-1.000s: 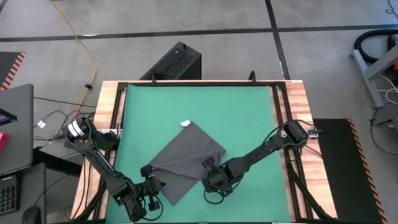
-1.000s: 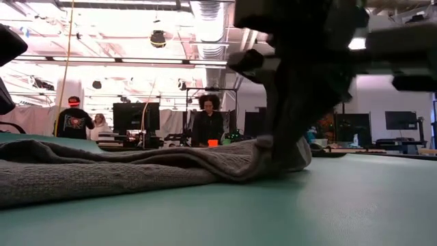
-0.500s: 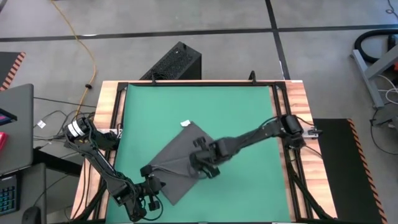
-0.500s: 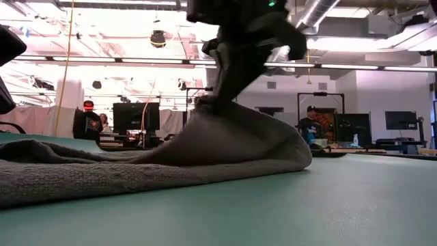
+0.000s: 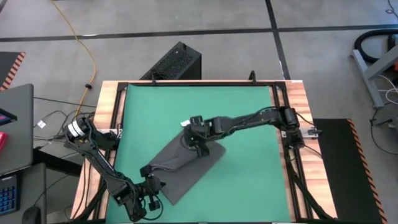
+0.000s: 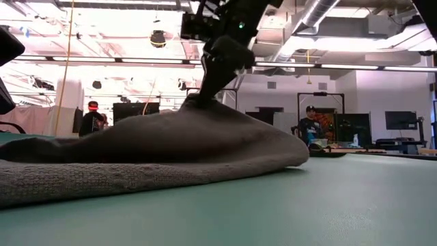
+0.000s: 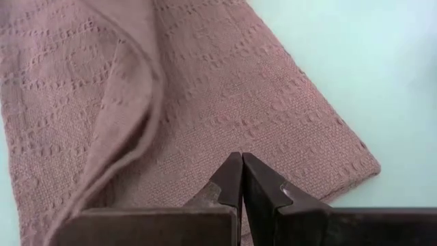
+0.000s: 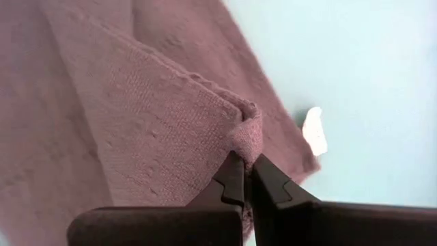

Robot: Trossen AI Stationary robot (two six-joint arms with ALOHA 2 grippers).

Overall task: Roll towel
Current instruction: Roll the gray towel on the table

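The dark grey towel [image 5: 186,167] lies aslant on the green mat [image 5: 249,112], partly doubled over itself. Its white tag [image 5: 185,124] shows at the far corner. My right gripper [image 5: 198,142] hovers over the towel's far part, close to the tag, shut on a raised corner. In the low view the cloth rises like a tent [image 6: 177,137] up to that gripper [image 6: 203,92]. My left gripper [image 5: 148,172] is shut at the towel's left corner, near the table's front edge; its closed tips [image 7: 240,162] hover above the cloth. My left gripper's shut fingertips hover above the flat towel [image 7: 273,143] near its left corner, slanting down from the near side. That part lies flat on the mat; no cloth is caught between the tips. My right gripper pinches a bunched corner of the towel [image 8: 247,131] between its two fingertips, slanting down from above. The corner is lifted clear of the mat, and the cloth slopes down from it to the part that lies flat.
Wooden table borders [image 5: 298,112] and black rails frame the mat. Bare mat stretches along the far and right sides. A black box [image 5: 175,62] stands on the floor beyond the far edge. People stand among monitors [image 6: 133,113] in the room behind.
My right gripper has gone from the towel's right corner up and toward the far left, carrying that corner over the rest of the cloth toward the tag. The towel's right half has lifted and folded over; its left corner under my left gripper has stayed put.
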